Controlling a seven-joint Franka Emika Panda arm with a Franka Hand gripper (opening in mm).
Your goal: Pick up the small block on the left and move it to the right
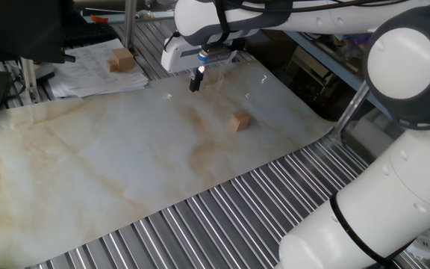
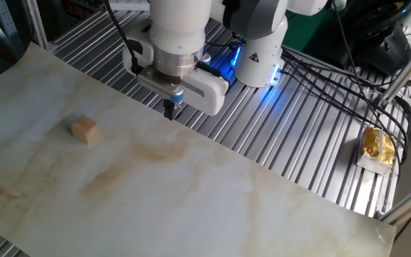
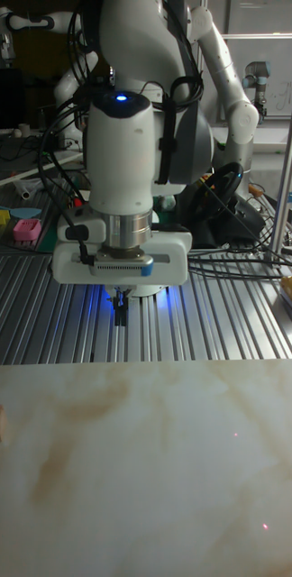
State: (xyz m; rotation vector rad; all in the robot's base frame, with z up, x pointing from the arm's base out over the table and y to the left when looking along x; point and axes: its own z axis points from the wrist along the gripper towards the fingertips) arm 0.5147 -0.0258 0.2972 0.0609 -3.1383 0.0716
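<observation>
Marble-pattern sheet (image 2: 191, 193) over ribbed metal table (image 2: 312, 150); small block (image 2: 84, 130) resting on it; gripper (image 2: 169, 111) clenched, empty, well apart.

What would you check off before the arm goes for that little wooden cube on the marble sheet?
1. Small block in plain sight, nothing covering it: ok.
2. End effector carrying nothing: ok, fingers look shut and bare.
3. Fingers opened wide enough for the block: not ok.
4. End effector above the block: not ok, it hangs well off to one side near the sheet's edge.
5. Marble sheet between them free of obstacles: ok.
6. Larger block kept apart: ok, on the papers.
</observation>
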